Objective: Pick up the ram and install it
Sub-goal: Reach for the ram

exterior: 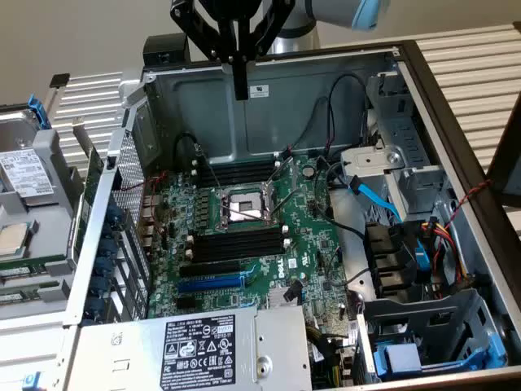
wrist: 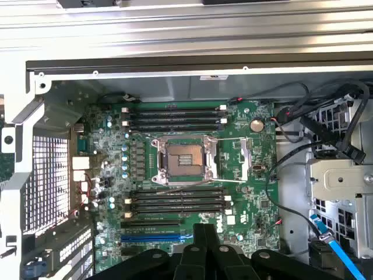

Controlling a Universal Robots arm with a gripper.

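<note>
the gripper [exterior: 241,91] hangs over the open computer case [exterior: 456,155], near its far wall, with its two fingers pressed together and nothing between them. in the wrist view the gripper [wrist: 204,228] shows as dark fingers closed tight, over the near edge of the green board [wrist: 256,192] and just beside the blue slot [wrist: 156,238].

on that board the bare metal socket [exterior: 242,206] sits in the middle, with rows of long black slots [exterior: 236,244] on either side of it, all unfilled.

the ram [exterior: 91,195] looks to be the green-edged sticks lying in the gray tray on the exterior view's left, well apart from the gripper; i cannot tell their details. just above them in the tray [exterior: 49,155] lies a silver chip [exterior: 12,236].
</note>
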